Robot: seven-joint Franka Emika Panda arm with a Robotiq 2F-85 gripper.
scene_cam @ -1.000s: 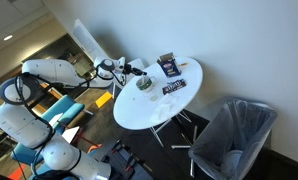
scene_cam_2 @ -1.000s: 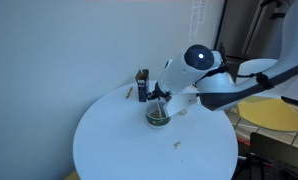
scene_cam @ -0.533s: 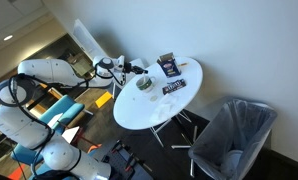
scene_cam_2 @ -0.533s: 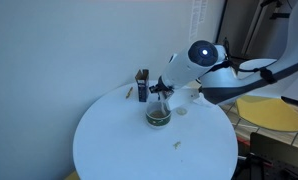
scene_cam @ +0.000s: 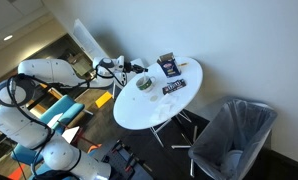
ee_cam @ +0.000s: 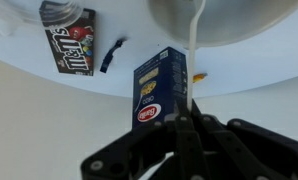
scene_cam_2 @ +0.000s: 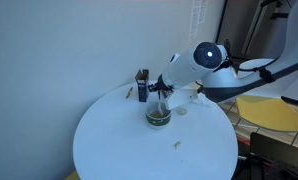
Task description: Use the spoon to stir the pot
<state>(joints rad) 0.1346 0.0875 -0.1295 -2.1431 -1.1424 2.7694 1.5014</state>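
Note:
The small white and green pot [scene_cam: 145,84] stands on the round white table [scene_cam: 154,112]; it also shows in an exterior view [scene_cam_2: 158,117] and at the top of the wrist view [ee_cam: 239,20]. My gripper [ee_cam: 192,120] is shut on the thin white spoon handle [ee_cam: 197,45], which runs up into the pot. In both exterior views the gripper [scene_cam_2: 162,93] [scene_cam: 132,71] hangs just above and beside the pot. The spoon's bowl is hidden inside the pot.
A blue pasta box [ee_cam: 164,95] stands right by the gripper, also seen as a dark box [scene_cam_2: 142,85]. A dark M&M's packet [ee_cam: 71,45] and a small black piece [ee_cam: 112,55] lie nearby. A grey bin [scene_cam: 234,135] stands beside the table. Crumbs [scene_cam_2: 176,145] lie on the tabletop.
The arm's wrist has risen slightly above the pot; the gripper stays shut on the spoon in the pot.

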